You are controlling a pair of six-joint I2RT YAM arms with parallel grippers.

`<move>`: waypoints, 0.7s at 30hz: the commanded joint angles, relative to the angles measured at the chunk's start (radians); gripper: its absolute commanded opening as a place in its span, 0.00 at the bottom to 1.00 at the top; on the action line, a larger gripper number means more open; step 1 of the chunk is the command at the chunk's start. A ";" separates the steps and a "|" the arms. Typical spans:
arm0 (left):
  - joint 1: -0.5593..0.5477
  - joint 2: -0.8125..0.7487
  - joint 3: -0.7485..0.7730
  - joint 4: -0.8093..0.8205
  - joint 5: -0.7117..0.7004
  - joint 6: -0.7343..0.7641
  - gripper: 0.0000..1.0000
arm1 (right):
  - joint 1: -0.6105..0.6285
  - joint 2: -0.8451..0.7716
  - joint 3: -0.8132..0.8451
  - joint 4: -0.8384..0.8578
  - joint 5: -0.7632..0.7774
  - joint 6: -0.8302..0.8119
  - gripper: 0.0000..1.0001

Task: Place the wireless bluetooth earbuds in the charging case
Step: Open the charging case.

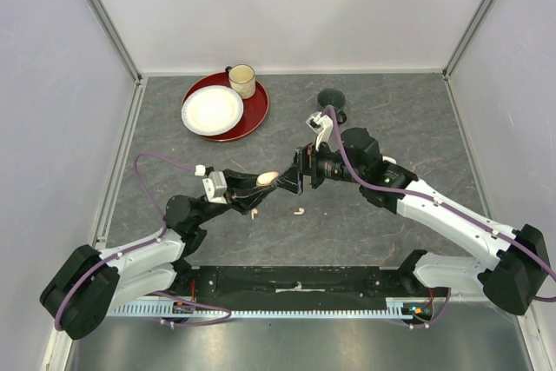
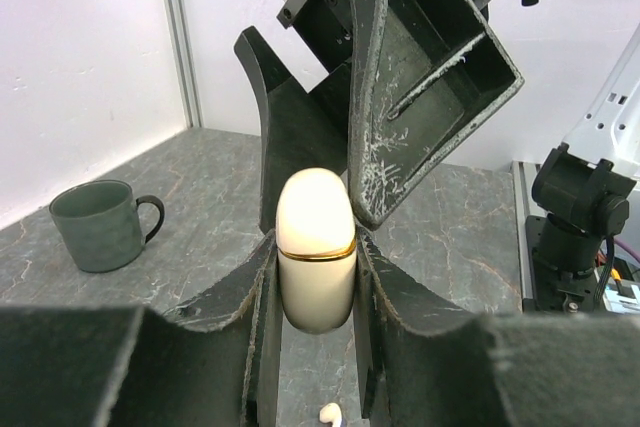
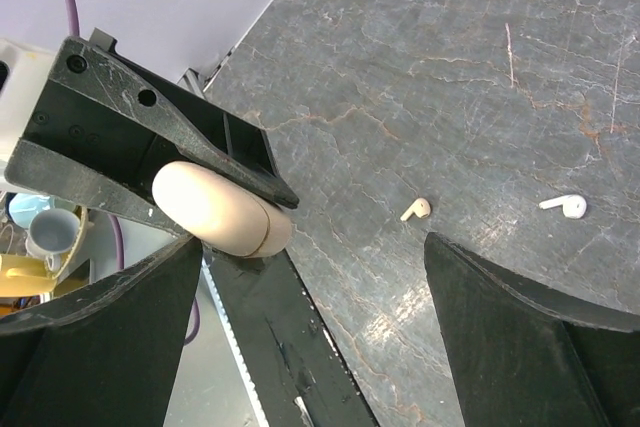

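My left gripper (image 1: 269, 180) is shut on the charging case (image 1: 267, 178), a cream capsule with a gold seam, lid closed. In the left wrist view the case (image 2: 315, 247) stands upright between my fingers (image 2: 240, 297). My right gripper (image 1: 298, 173) is wide open right in front of the case, one finger (image 2: 420, 77) close above its top. In the right wrist view the case (image 3: 220, 209) sits beside my left finger (image 3: 100, 347), apart from it. A peach earbud (image 3: 416, 209) and a white earbud (image 3: 563, 206) lie on the table; from above they show as one earbud (image 1: 254, 213) and another earbud (image 1: 299, 210).
At the back left a red plate (image 1: 256, 115) carries a white plate (image 1: 212, 110) and a cream mug (image 1: 241, 81). A dark green mug (image 1: 332, 100) stands at the back centre, also the green mug (image 2: 100, 225). Walls close the table on three sides.
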State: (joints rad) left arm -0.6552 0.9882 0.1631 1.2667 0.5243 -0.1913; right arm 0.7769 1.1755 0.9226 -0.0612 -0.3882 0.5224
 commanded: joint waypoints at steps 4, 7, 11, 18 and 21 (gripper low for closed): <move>-0.017 -0.028 -0.008 0.122 0.086 0.041 0.02 | -0.014 0.015 0.055 0.103 0.081 0.025 0.98; -0.017 -0.033 -0.010 0.123 0.083 0.043 0.02 | -0.018 0.016 0.055 0.103 0.081 0.025 0.98; -0.017 -0.036 -0.010 0.120 0.063 0.046 0.02 | -0.018 0.023 0.058 0.107 0.068 0.031 0.98; -0.017 -0.048 -0.039 0.063 -0.043 0.069 0.02 | -0.022 -0.033 0.065 0.138 0.058 0.025 0.98; -0.017 -0.052 -0.059 0.059 -0.078 0.070 0.02 | -0.024 -0.065 0.073 0.139 0.093 0.019 0.98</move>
State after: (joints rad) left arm -0.6655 0.9516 0.1314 1.2709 0.5148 -0.1768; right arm 0.7616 1.1709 0.9379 0.0147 -0.3386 0.5529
